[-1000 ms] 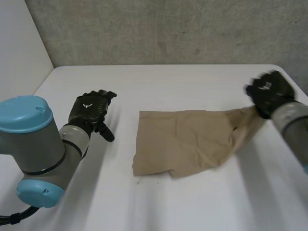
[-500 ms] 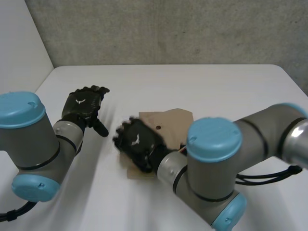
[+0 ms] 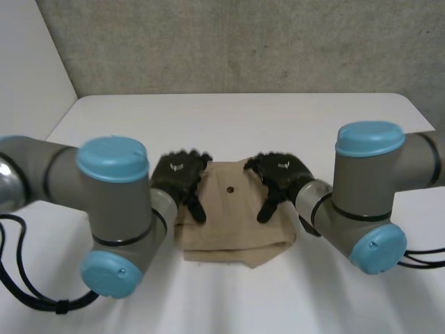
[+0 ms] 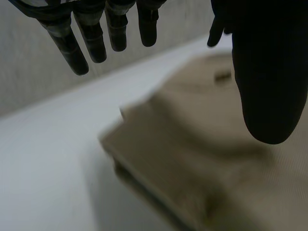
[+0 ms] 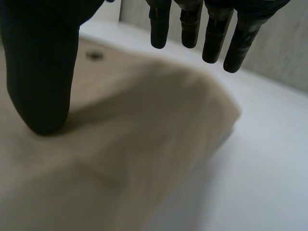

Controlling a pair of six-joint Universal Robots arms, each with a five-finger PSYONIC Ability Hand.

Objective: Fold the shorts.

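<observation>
A folded tan cloth pair of shorts (image 3: pixel 233 226) is lying as a squarish bundle at the middle of the white table (image 3: pixel 229 115). A small dark spot (image 3: pixel 229 188) is showing near its 12 o'clock edge.

The black left hand (image 3: pixel 177 174) is hovering at the 10 o'clock corner of the shorts, its fingers reaching past the cloth's edge over bare table and its thumb pointing down over the fabric. In the left wrist view its fingers (image 4: pixel 67 43) are hanging straight and apart from the thumb (image 4: pixel 267 86), gripping nothing.

The black right hand (image 3: pixel 284 170) is mirroring it at the 2 o'clock corner of the shorts. In the right wrist view its fingers (image 5: pixel 214 38) are stretching out straight over the cloth's edge, spread away from the thumb (image 5: pixel 41 72), and clasping nothing. That thumb is pointing down at the fabric; whether it is touching cannot be told.

The two hands are sitting well apart, with the dark spot between them.
</observation>
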